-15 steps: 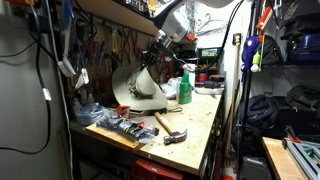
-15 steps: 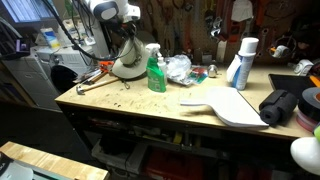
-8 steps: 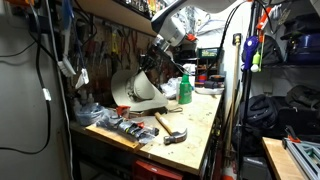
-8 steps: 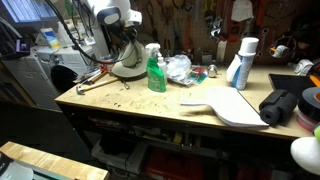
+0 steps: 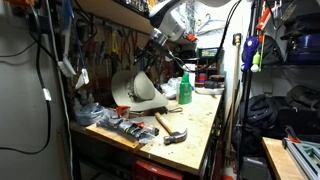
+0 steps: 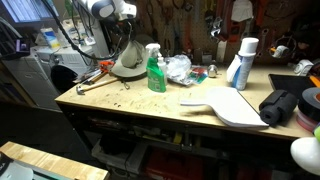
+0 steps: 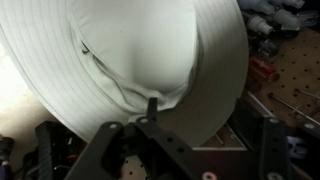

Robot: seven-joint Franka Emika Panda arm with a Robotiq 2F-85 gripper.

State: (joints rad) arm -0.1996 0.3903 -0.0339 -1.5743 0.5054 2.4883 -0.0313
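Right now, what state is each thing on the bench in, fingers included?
Fingers: open, spread above the hat, not gripping.
Hat: resting on the bench, crown creased.
Green bottle: upright, sprayer on.
White can: upright.
Hammer: lying flat.

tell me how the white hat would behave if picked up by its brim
Probably floppy: the hat shows soft cloth folds in the wrist view, so its brim would likely sag. Thin fabric suggests light. A push would probably slide or crumple it, not roll it.
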